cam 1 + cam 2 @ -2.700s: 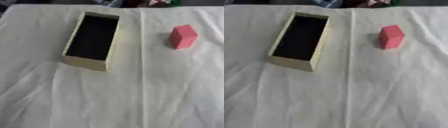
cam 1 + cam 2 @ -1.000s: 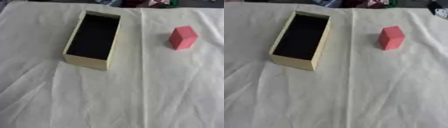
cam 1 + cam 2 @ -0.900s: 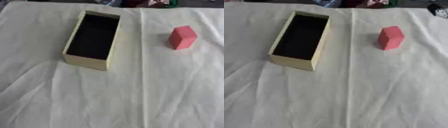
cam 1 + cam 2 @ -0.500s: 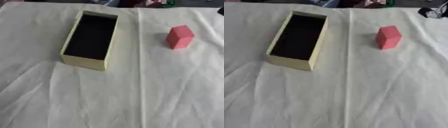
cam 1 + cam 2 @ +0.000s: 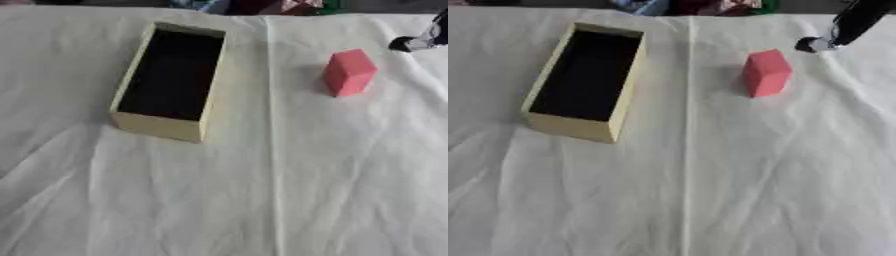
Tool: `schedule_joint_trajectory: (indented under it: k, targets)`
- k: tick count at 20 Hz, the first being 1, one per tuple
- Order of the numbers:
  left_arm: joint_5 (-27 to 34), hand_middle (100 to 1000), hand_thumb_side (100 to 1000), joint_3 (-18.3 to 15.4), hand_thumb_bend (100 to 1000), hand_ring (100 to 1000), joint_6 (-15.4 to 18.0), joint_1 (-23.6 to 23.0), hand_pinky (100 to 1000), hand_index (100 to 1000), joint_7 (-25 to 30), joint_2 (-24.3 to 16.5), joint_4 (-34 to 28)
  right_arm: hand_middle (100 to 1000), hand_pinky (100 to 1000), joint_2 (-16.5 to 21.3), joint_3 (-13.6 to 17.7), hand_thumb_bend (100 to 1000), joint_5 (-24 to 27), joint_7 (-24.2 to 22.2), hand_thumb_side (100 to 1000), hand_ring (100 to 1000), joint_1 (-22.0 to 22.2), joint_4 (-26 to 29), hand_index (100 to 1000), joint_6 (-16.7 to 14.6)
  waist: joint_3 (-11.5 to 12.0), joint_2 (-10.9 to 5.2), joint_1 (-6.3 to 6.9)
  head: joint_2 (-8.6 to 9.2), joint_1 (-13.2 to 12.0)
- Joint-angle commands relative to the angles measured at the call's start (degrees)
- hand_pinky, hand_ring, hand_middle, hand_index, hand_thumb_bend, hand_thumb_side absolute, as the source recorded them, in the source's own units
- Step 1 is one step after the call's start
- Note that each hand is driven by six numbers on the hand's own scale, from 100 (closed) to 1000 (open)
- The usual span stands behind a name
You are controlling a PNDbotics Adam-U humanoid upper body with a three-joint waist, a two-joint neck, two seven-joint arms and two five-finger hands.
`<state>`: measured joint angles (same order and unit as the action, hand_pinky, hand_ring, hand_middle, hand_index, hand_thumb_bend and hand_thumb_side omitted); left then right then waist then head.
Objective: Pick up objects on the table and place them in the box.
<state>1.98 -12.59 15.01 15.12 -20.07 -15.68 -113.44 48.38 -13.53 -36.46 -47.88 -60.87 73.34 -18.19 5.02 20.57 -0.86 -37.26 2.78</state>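
The right hand (image 5: 833, 36) is reaching in at two o'clock near the pink block (image 5: 765, 73); its grasp is unclear

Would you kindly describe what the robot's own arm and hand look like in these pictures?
Only a little of the right robot hand shows, at the upper right corner. It is a slim black part that narrows to a silver piece and ends in a rounded black tip. No cables, markings or sleeve can be made out. The left robot hand is out of view.
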Motion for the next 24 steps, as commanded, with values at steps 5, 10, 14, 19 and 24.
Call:
schedule_joint_trajectory:
  k: [5, 10, 14, 19, 24]
  targets:
    - [0.33, 542, 150, 0.2, 100, 542, -0.01, 0.43, 563, 689, 0.5, -0.91, -1.16, 971, 862, -2.05, -0.49, 414, -2.45, -2.34, 300, 851, -3.12, -4.76, 1000, -2.78, 0.36, -1.77, -0.04, 0.29, 0.72]
    - [0.43, 541, 151, 0.32, 100, 541, -0.05, 0.46, 562, 689, 0.71, -0.8, -1.16, 971, 869, -4.02, -0.48, 453, -3.57, -3.89, 222, 857, -4.3, -8.69, 1000, -3.88, 0.68, -1.61, 0.05, 0.31, 1.04]
    - [0.47, 540, 154, 0.36, 100, 541, -0.1, 0.37, 562, 689, 0.85, -0.76, -1.16, 974, 874, -4.84, -0.72, 462, -4.7, -4.08, 170, 861, -4.65, -11.6, 1000, -5.01, 0.86, -1.39, 0.14, 0.33, 1.21]
    - [0.48, 540, 157, 0.4, 100, 541, -0.2, 0.33, 561, 688, 1.06, -0.67, -1.16, 979, 878, -5.25, -1.17, 445, -4.71, -4.09, 128, 863, -4.75, -12.54, 1000, -6.16, 0.75, -1.02, 0.22, 0.38, 1.36]
    - [0.43, 539, 161, 0.37, 100, 541, -0.32, 0.25, 560, 688, 1.15, -0.51, -1.16, 997, 882, -4.84, -1.76, 436, -4.46, -4.09, 103, 873, -3.88, -12.52, 1000, -6.71, 0.73, -0.47, 0.3, 0.62, 1.39]
